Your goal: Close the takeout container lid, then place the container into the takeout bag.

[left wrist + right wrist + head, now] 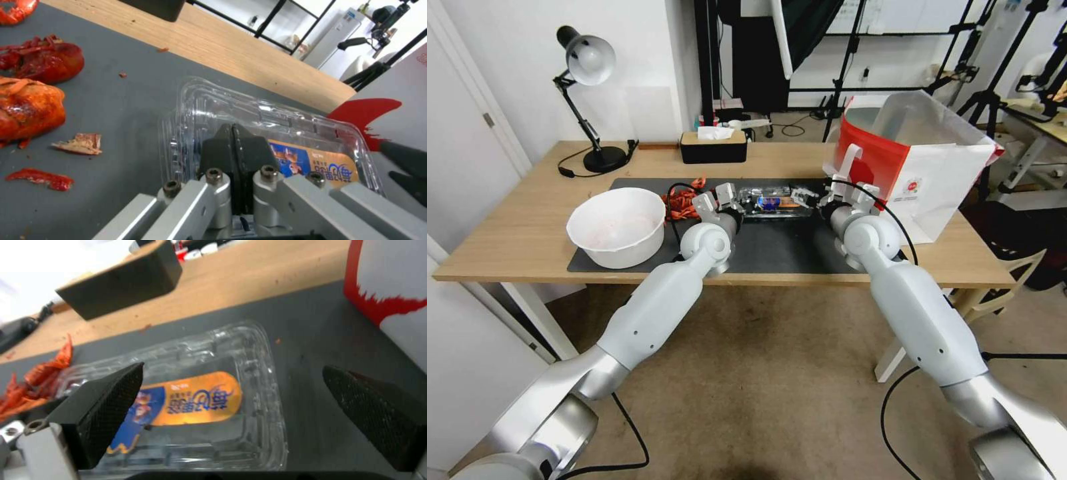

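On the dark mat (774,250) in front of you the takeout container (770,201) lies between both grippers, with the takeout bag (924,163) standing just beside it to your right. The left wrist view shows the left gripper (234,141) pinched together with nothing between its pads, pressing on the lid (285,133), and the right wrist view shows the right gripper (231,413) spread wide above the orange and blue label (186,403). The clear plastic leaves the container's label plainly visible, and red crayfish scraps (31,83) lie on the mat near a white bowl (617,227).
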You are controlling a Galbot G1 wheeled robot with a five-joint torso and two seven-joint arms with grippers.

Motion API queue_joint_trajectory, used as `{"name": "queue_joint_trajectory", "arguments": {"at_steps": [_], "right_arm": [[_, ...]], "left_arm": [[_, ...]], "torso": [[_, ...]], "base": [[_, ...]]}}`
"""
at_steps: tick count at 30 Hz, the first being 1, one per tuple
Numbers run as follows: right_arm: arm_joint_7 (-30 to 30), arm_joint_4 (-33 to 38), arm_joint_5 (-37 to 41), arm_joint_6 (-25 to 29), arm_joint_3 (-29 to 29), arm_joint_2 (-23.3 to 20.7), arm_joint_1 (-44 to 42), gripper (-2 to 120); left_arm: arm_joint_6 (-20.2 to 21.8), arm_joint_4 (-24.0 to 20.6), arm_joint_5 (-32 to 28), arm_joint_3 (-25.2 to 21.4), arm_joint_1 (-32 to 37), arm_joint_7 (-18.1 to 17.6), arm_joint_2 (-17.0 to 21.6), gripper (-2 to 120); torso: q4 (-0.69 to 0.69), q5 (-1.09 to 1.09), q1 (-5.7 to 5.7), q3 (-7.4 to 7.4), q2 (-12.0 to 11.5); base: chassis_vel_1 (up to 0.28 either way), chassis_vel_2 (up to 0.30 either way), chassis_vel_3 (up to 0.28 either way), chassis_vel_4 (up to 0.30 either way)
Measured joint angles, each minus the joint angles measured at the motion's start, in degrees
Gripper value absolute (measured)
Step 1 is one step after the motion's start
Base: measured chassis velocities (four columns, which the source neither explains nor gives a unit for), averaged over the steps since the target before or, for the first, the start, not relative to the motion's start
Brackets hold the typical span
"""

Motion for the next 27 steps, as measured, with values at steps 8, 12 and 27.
{"name": "queue_joint_trajectory", "arguments": {"at_steps": [8, 12, 27], "right_arm": [[-2.3, -2.9, 1.2, -3.3, -0.4, -0.2, 2.0, 100], [-3.2, -4.0, 2.1, -5.1, -0.7, -0.6, 3.0, 100], [-7.2, -9.5, 6.5, -9.4, -2.6, -1.3, 8.2, 100]], "left_arm": [[0.0, -1.6, -0.3, 0.1, 0.5, -0.1, 0.3, 0], [0.1, -1.8, -0.4, 0.1, 0.5, -0.1, 0.4, 0], [0.1, -2.3, -0.9, 0.1, 0.2, -0.2, 0.8, 0]], "torso": [[-0.01, 0.0, 0.0, 0.0, 0.0], [-0.01, 0.0, 0.0, 0.0, 0.0], [-0.01, 0.0, 0.0, 0.0, 0.0]], "base": [[0.0, 0.0, 0.0, 0.0], [0.0, 0.0, 0.0, 0.0], [0.0, 0.0, 0.0, 0.0]]}}
